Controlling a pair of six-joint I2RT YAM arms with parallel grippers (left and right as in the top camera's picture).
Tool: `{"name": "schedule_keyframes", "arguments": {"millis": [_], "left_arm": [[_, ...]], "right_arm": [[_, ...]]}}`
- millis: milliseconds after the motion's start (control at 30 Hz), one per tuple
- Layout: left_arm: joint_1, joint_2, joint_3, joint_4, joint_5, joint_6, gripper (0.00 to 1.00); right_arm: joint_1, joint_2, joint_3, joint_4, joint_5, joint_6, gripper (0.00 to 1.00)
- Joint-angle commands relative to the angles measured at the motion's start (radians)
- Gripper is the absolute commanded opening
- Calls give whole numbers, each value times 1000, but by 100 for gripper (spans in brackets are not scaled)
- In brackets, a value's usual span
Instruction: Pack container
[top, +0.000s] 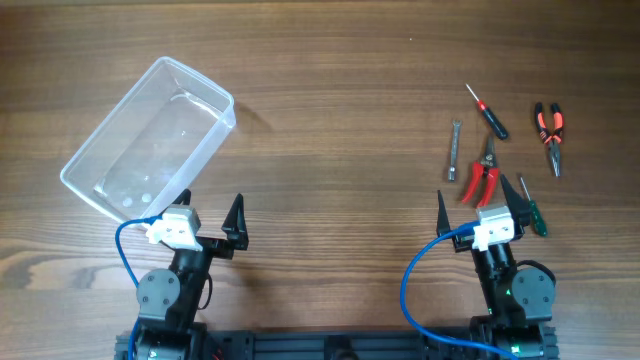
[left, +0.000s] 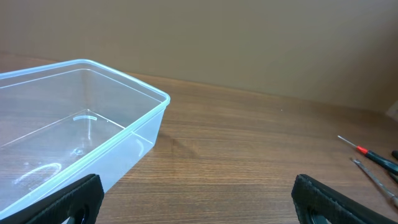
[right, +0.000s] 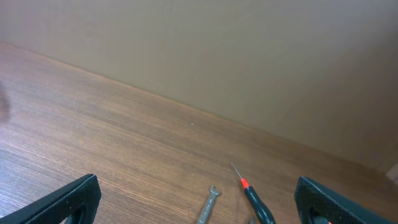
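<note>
The clear plastic container (top: 150, 140) lies empty at the left of the table, set at a slant; it fills the left of the left wrist view (left: 74, 130). My left gripper (top: 208, 212) is open and empty just below the container's near corner. At the right lie a small grey wrench (top: 453, 151), a red-and-black screwdriver (top: 488, 112), red-handled pliers (top: 481, 174), orange-and-black pliers (top: 549, 130) and a green screwdriver (top: 532, 210). My right gripper (top: 478, 202) is open and empty just below these tools. The right wrist view shows the wrench (right: 209, 205) and the red-and-black screwdriver (right: 254, 198) between the fingers.
The wooden table (top: 330, 120) spreads between the container and the tools. Blue cables (top: 125, 250) run along both arms at the front edge. A plain wall stands behind the table in the wrist views.
</note>
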Motion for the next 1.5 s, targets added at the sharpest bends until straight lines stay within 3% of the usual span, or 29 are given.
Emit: {"name": "schedule_keyframes", "arguments": {"millis": [0,667,800,867,1067,1200,1300,1467], "left_arm": [[-6,-10,-5,-4,14,-13,100],[-6,-10,-5,2,-2,-13,100],[-6,6,-5,-5,-41,-35,100],[-5,24,-5,-3,-97,-163,100],[-5,158,179,-9,-173,-201,100],[-5,384,459,-167,-347,-200,100],[19,605,724,-442,-525,-254,100],[119,925,1146,-915,-436,-282,100]], "right_arm": [[5,-12,-1,5,16,2,100],[5,-12,-1,27,8,-19,100],[5,-12,0,75,-71,137,100],[5,-10,8,73,-71,224,100],[4,242,245,5,-73,240,100],[4,600,534,-124,-129,229,100],[4,869,799,-323,-192,165,100],[4,1219,1209,-742,-206,153,100]]}}
